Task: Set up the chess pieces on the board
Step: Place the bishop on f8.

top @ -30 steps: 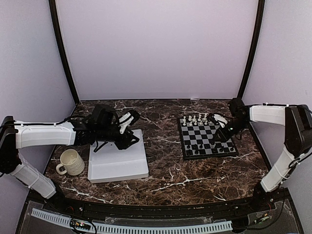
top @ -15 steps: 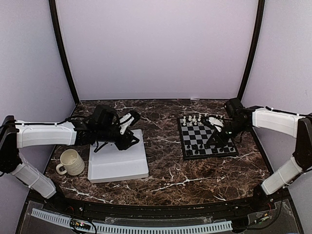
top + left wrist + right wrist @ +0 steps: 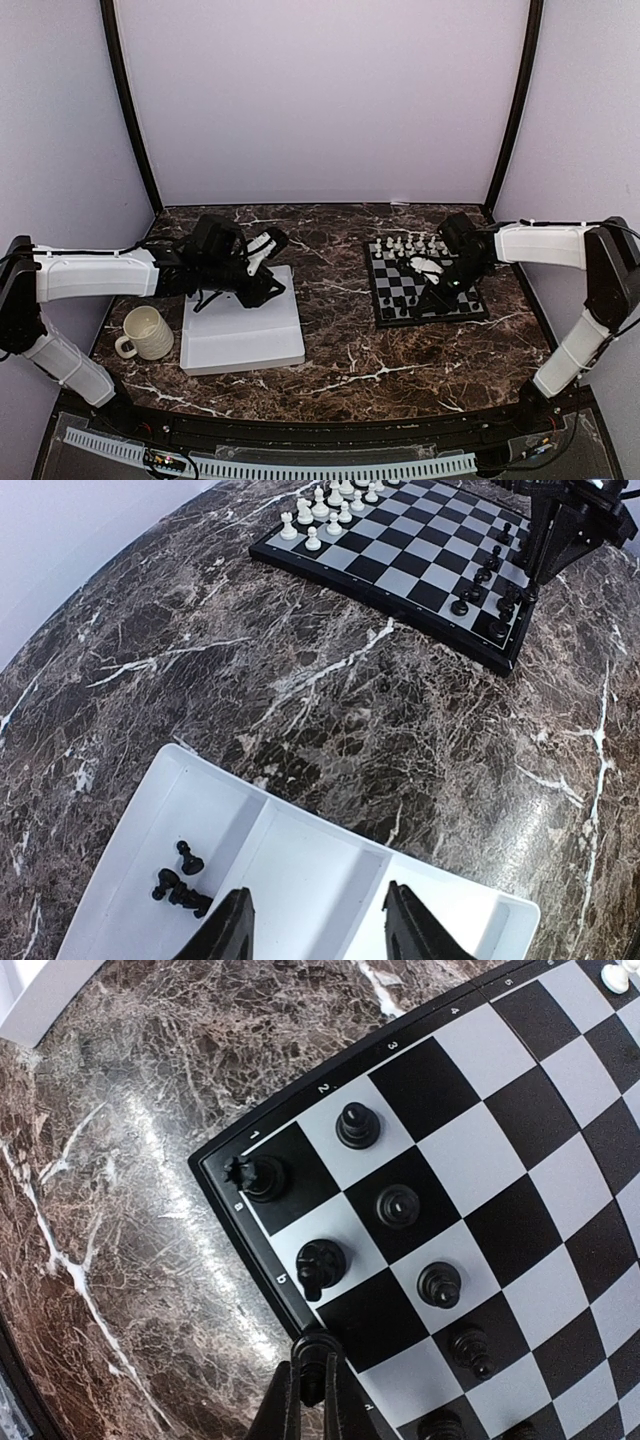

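Black chess pieces [image 3: 398, 1205] line board [image 3: 520, 1160] near rows, white pieces [image 3: 330, 505] far rows.
Your right tool [image 3: 315, 1360] clenched at board's near edge, likely seating a piece; pinch unclear.
Spare black pieces [image 3: 178, 880] wait in tray [image 3: 320, 850], well left of board.
Your left tool [image 3: 318, 925] released above tray, poised to fetch.

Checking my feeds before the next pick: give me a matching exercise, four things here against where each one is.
Things:
1. mug
2. loose black pieces
3. white pieces
4. right end effector

Places:
A. along the far edge of the board
B. shut, over the board
C. in the white tray
D. on the table, left of the tray

Pairs: 1-D, 2-C, 3-A, 4-B
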Motion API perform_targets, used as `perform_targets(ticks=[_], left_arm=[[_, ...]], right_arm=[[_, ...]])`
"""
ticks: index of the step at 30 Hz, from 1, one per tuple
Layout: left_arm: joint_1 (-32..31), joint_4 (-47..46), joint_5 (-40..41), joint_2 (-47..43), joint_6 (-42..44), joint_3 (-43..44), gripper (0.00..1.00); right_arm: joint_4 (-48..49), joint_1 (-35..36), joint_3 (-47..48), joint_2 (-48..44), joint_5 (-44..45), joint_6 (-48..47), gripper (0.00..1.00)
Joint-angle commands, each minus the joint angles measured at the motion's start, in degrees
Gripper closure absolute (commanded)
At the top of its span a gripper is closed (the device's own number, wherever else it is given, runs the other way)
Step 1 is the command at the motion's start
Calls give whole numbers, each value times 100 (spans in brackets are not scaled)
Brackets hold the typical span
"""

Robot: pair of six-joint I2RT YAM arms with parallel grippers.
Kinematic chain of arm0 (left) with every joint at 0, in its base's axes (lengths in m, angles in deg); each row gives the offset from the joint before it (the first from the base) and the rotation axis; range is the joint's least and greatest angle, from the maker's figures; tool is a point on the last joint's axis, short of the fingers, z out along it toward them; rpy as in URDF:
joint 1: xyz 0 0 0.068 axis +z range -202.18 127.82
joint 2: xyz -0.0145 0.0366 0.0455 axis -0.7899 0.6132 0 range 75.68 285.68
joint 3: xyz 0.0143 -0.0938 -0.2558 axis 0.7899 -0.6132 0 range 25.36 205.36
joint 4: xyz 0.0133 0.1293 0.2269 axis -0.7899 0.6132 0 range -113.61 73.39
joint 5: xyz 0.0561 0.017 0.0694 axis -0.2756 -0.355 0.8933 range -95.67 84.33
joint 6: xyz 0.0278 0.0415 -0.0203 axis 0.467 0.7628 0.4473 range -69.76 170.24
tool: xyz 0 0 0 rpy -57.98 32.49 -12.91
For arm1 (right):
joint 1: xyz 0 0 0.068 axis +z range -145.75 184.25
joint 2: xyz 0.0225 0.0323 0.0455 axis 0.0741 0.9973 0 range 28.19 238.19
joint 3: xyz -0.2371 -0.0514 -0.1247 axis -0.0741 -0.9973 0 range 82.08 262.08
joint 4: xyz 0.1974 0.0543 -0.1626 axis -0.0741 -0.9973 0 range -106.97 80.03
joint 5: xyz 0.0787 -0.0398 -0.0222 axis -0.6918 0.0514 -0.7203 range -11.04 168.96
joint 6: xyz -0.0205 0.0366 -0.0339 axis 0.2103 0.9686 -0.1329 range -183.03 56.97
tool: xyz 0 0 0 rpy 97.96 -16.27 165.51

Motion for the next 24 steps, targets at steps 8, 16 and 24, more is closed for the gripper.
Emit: perform_targets(ticks=[8, 16, 24], left_arm=[[23, 149, 36, 72, -12, 194, 53], [25, 165, 7, 125, -12, 203, 53], [23, 189, -1, 181, -12, 220, 53]], right_arm=[[124, 67, 404, 264, 360, 135, 96], [139, 127, 435, 369, 404, 144, 89], [138, 161, 429, 388, 361, 171, 84]])
